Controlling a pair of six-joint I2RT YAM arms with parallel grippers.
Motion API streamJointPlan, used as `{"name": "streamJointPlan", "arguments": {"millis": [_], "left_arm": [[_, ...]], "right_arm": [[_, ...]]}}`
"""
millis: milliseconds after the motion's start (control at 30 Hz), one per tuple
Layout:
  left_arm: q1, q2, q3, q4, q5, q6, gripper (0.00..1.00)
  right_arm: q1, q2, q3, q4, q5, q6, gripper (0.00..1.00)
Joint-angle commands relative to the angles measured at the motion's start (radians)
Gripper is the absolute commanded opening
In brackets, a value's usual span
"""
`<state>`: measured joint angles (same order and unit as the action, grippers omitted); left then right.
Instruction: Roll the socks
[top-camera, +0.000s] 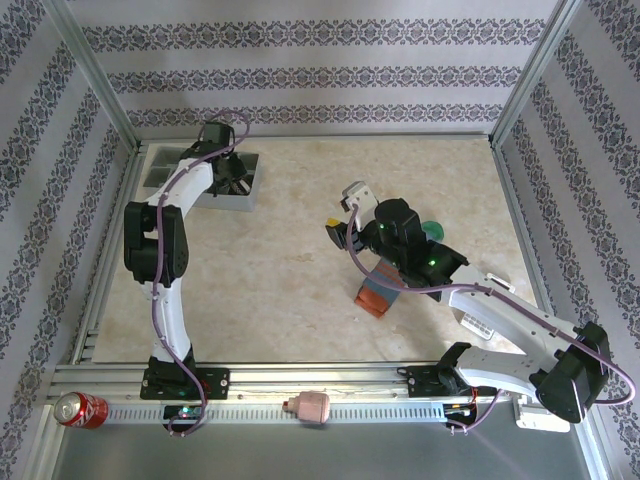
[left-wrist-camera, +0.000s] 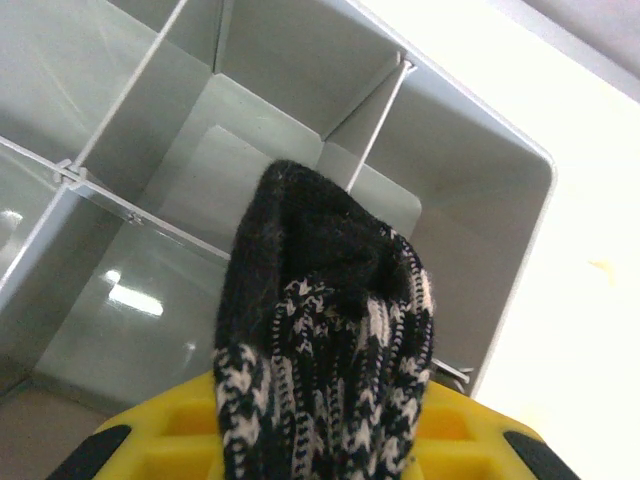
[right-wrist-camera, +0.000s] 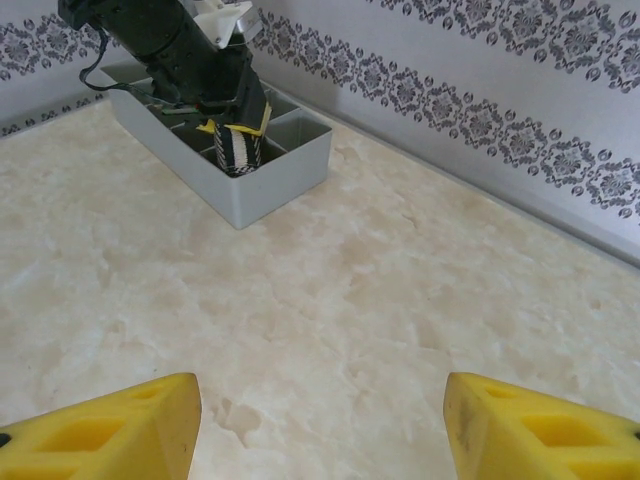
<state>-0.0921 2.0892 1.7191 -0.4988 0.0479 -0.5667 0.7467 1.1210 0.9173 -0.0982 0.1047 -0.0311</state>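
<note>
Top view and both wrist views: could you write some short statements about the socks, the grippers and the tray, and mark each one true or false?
1. The left gripper is shut on the black-and-white sock, held over the grey tray. True.
2. The right gripper is shut on the striped sock. False: this gripper is open with bare table between its fingers, and the striped sock lies on the table under the right arm.
3. Thin dividers split the tray into compartments. True.
4. The red can stands inside the tray. False: it lies at the near left corner, on the rail in front of the arm bases.
</note>
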Motion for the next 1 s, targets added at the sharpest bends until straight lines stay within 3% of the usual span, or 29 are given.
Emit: {"name": "streamJointPlan", "arguments": {"millis": [0, 200, 333, 433, 733, 967], "left_arm": [[-0.050, 0.017, -0.060, 0.039, -0.127, 0.083, 0.00], [-0.109, 0.009, -0.142, 0.111, -0.264, 0.118, 0.02], [-0.125, -0.002, -0.181, 0.147, -0.297, 0.120, 0.08], [-0.131, -0.016, -0.184, 0.142, -0.285, 0.116, 0.31], [-0.139, -0.111, -0.074, -0.056, -0.227, 0.024, 0.62], [-0.129, -0.115, 0.015, -0.167, -0.182, -0.022, 0.63]], "right_arm": [[0.016, -0.030, 0.032, -0.038, 0.017, 0.024, 0.65], [0.022, -0.048, 0.030, -0.053, 0.018, 0.030, 0.65], [0.023, -0.051, 0.032, -0.064, 0.017, 0.028, 0.66], [0.023, -0.050, 0.032, -0.064, 0.019, 0.027, 0.66], [0.022, -0.012, 0.049, -0.050, 0.010, 0.017, 0.67], [0.022, -0.001, 0.049, -0.046, 0.014, 0.011, 0.67]]}}
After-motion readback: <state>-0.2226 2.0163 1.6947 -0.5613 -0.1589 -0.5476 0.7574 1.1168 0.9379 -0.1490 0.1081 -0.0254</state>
